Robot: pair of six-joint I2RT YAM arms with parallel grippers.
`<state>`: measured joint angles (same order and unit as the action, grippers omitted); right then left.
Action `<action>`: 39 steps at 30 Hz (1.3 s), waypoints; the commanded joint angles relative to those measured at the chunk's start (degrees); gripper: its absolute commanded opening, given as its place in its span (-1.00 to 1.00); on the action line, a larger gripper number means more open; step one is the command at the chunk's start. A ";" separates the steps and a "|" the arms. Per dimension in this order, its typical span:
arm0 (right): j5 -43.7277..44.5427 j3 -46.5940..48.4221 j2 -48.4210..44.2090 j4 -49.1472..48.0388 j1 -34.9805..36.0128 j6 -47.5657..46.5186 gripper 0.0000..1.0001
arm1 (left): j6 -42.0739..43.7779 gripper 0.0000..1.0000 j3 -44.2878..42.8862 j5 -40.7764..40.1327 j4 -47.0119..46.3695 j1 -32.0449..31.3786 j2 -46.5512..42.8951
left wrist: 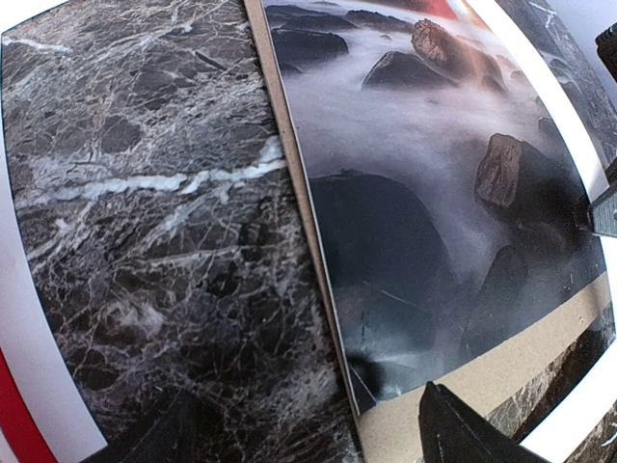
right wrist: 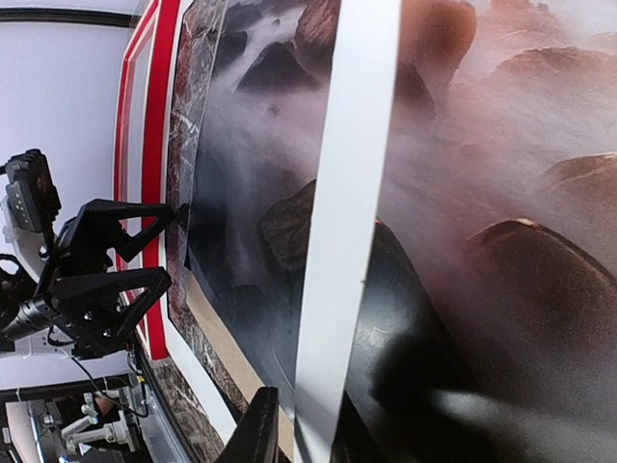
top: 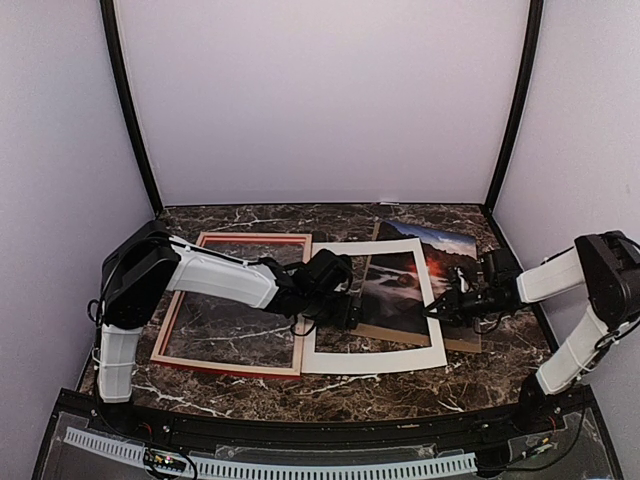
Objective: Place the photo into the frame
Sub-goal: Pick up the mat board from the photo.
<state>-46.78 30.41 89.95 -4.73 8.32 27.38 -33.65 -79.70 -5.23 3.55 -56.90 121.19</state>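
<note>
The photo (top: pixel 395 280) lies face up on a brown backing board (top: pixel 462 342), under the white mat (top: pixel 370 360). The frame (top: pixel 240 300) lies back up to the left, with red showing at its edge. My left gripper (top: pixel 345 312) is open inside the mat's opening. In the left wrist view its fingers (left wrist: pixel 463 434) straddle the photo's (left wrist: pixel 415 193) left edge near a corner. My right gripper (top: pixel 440 305) is at the mat's right rail (right wrist: pixel 347 222). One finger (right wrist: pixel 255 429) shows on each side of the rail, so it looks shut on the rail.
The table is dark marble (top: pixel 380 395) with white walls close around it. The backing board (left wrist: pixel 511 352) sticks out below the photo. The frame's red rail (right wrist: pixel 159 145) and my open left gripper (right wrist: pixel 174 241) show in the right wrist view.
</note>
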 commanded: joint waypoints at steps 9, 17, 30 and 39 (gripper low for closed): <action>3.05 9.70 -12.69 14.06 0.90 -1.15 -1.00 | 2.49 0.70 3.77 4.67 6.71 2.12 -6.83; 0.04 18.09 -21.33 22.19 1.71 -0.23 -1.00 | 4.00 0.73 12.60 17.79 -0.82 9.58 -19.78; -3.45 28.13 -21.85 22.45 6.12 3.48 -1.00 | 2.75 0.92 15.62 35.64 -9.95 15.81 -21.67; -6.22 29.84 -23.50 19.82 8.15 6.66 -1.00 | -2.63 0.98 14.67 43.60 -19.14 16.66 -15.26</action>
<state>-50.43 58.65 68.27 18.20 15.55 31.99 -33.06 -64.73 32.45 -9.28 -40.80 103.42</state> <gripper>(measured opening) 0.006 0.989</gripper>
